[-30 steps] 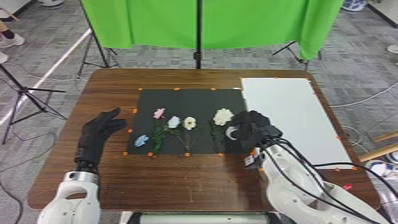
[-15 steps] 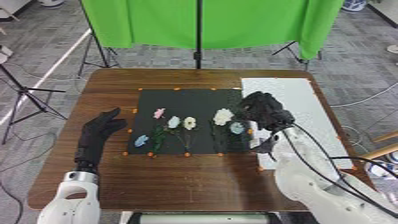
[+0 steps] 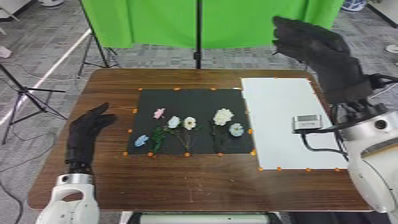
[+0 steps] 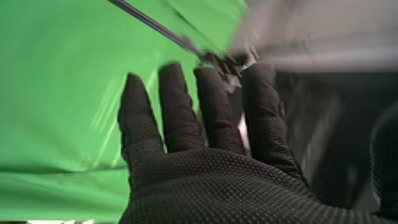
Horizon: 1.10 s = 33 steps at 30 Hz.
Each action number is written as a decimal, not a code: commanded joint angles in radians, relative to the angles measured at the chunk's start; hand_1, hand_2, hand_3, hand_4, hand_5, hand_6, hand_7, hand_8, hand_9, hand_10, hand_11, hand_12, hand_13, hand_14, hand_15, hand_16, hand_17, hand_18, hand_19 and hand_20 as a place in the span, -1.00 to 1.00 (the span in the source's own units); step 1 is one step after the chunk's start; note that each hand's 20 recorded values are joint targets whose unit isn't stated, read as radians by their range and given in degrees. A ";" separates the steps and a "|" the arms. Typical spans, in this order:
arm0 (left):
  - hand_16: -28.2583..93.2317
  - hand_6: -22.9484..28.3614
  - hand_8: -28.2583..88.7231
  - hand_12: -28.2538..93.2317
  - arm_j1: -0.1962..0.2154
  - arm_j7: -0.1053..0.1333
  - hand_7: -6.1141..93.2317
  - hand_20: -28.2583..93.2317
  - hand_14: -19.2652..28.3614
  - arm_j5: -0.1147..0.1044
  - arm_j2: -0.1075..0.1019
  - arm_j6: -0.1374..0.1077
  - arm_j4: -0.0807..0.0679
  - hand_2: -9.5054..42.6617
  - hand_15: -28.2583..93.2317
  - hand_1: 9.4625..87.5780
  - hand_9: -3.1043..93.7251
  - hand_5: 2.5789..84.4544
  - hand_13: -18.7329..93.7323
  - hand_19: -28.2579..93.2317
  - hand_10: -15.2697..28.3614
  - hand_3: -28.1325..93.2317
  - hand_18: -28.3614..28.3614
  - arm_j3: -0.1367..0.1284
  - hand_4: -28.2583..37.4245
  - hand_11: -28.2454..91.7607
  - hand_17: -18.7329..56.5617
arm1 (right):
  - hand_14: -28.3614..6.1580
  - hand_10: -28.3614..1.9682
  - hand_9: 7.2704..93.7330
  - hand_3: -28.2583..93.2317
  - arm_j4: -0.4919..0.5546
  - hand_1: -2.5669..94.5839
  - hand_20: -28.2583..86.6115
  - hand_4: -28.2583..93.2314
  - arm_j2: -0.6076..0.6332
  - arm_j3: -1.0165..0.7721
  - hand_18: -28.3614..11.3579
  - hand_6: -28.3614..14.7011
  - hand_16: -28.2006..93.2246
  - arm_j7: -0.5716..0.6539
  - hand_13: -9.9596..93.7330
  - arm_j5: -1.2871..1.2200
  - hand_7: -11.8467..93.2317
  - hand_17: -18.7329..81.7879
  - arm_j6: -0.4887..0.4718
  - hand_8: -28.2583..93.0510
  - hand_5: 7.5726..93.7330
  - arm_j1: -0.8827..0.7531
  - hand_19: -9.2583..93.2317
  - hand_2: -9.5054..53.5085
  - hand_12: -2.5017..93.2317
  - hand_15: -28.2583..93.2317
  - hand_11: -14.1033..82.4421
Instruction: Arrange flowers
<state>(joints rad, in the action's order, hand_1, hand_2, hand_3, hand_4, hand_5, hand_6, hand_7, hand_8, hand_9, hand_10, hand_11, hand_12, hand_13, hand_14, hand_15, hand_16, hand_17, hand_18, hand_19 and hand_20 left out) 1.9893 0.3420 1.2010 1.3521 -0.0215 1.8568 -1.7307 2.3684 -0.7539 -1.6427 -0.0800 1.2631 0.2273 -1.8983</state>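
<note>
Over the back right of the table my right hand [image 3: 324, 55] is raised high, in front of the green cloth, holding nothing. In the right wrist view the palm of that hand [image 4: 226, 175] shows with its fingers straight. My left hand [image 3: 86, 132] hovers open over the table's left, beside the black mat [image 3: 182, 95]. On the mat lie a pink flower [image 3: 159, 113], a blue flower [image 3: 141, 141], a white flower [image 3: 174, 122], a cream flower [image 3: 190, 123], a larger white flower [image 3: 223, 117] and a pale blue flower [image 3: 236, 130], some with green stems.
A white sheet [image 3: 275, 115] lies right of the mat, with orange tape along its edges. The wooden table [image 3: 178, 185] carries both. A green cloth [image 3: 160, 25] on a stand hangs behind it, and tripod legs stand on the floor.
My right hand has left the mat's right side, passed over the white sheet and risen far up and back. The pale blue flower is now uncovered. My left hand has shifted slightly left.
</note>
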 commanded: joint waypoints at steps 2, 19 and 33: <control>-0.62 0.24 -0.61 -0.35 0.059 0.059 -0.71 -0.29 0.67 -0.036 0.055 -0.044 -0.024 -0.16 -0.11 -0.63 0.19 0.21 0.12 -0.14 0.49 0.48 0.56 0.051 -1.00 -0.11 -0.20 | -0.09 0.08 -0.29 0.62 0.008 -1.00 -0.02 -0.98 -0.159 0.040 -0.36 0.45 -0.23 -0.040 -0.26 -0.234 -0.57 -0.33 0.112 -0.69 -0.40 -0.273 -0.64 -0.51 -0.72 -0.42 -0.63; -0.61 0.24 -0.61 -0.36 -0.032 -0.047 -0.74 -0.29 0.66 0.289 0.022 0.332 -0.012 -0.21 -0.14 -0.59 0.14 0.16 0.09 -0.21 0.48 0.47 0.55 -0.016 -0.97 -0.16 -0.24 | -0.16 0.06 -0.32 0.70 0.003 -1.00 -0.05 -0.92 -0.144 -0.020 -0.31 0.45 -0.21 -0.008 -0.34 -0.078 -0.57 -0.42 0.113 -0.69 -0.39 -0.267 -0.59 -0.56 -0.71 -0.46 -0.64; -0.62 0.17 -0.61 -0.36 -0.085 0.224 -0.68 -0.29 0.50 0.132 -0.028 -0.133 -0.064 -0.28 -0.25 -0.55 0.15 0.21 0.03 -0.29 0.41 0.49 0.47 0.127 -0.93 -0.16 -0.22 | -0.23 0.34 -0.76 0.12 -0.017 -1.00 -0.15 -1.00 -0.145 0.002 -0.16 0.27 0.08 0.103 -0.59 -0.126 -0.64 -0.66 0.071 -0.70 -0.88 -0.187 -0.57 -0.23 -0.68 -0.76 -0.84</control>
<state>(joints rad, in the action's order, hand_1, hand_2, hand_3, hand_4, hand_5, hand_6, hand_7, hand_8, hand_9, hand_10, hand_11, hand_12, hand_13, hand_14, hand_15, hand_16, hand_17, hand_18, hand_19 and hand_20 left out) 1.9010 0.4338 1.5587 1.3252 0.0894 1.8239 -1.6767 2.3621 -0.9021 -1.6822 0.0500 1.1993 0.2344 -2.1275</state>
